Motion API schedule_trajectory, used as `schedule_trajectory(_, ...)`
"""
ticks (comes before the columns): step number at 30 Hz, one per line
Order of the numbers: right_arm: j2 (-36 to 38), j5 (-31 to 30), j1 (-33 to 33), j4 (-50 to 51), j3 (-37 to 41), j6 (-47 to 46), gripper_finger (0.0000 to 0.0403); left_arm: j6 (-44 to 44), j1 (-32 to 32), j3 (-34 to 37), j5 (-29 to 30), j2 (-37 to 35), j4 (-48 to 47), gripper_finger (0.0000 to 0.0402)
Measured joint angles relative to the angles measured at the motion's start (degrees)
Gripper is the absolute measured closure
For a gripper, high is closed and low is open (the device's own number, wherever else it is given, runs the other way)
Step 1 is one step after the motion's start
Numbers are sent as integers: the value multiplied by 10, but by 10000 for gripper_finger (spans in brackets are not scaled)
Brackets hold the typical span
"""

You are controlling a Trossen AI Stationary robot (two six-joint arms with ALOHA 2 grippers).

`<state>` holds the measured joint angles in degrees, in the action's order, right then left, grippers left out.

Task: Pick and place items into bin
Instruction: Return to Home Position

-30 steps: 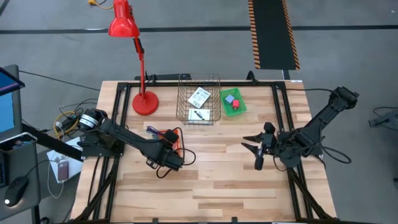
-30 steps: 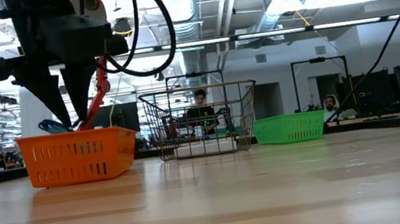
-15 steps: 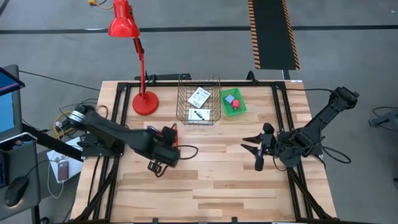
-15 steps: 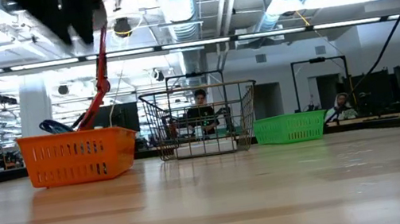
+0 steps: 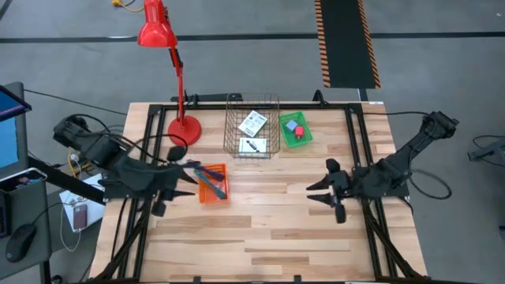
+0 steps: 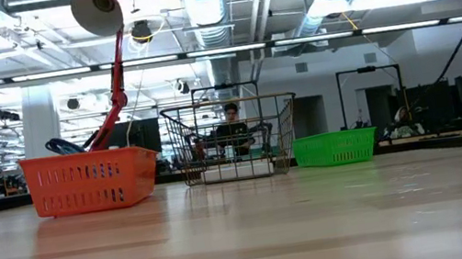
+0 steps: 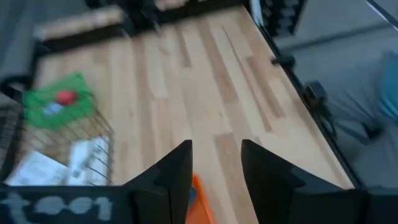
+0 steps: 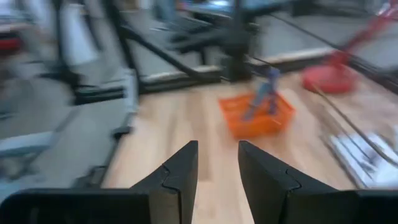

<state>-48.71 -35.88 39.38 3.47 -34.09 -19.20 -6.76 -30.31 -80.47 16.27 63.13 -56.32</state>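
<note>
Fingers apart and empty, I'd fold left gripper (image 5: 175, 183), nine o'clock, and right gripper (image 5: 322, 191), three, home clear of the orange plastic bin (image 5: 211, 189).

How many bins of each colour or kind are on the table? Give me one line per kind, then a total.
Orange bin: 1
Wire basket: 1
Green bin: 1
Total: 3
</note>
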Motion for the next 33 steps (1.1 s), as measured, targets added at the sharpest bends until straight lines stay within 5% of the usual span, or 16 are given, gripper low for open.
schedule_trajectory(3, 50, 115, -37, -11, 0, 58, 294, 13, -19, 29, 60, -30, 43, 274)
schedule_trajectory(6, 113, 244, -83, 0, 0, 102, 294, 42, -13, 72, 58, -61, 112, 274)
schedule_trajectory(15, 299, 551, -236, 119, 0, 108, 294, 41, 106, 243, -237, -165, 339, 274)
schedule_trajectory(27, 425, 600, -287, 231, 0, 116, 294, -10, 189, 552, -327, -277, 657, 274)
schedule_trajectory(33, 481, 599, -283, 253, 7, 117, 294, -41, 191, 680, -313, -351, 779, 274)
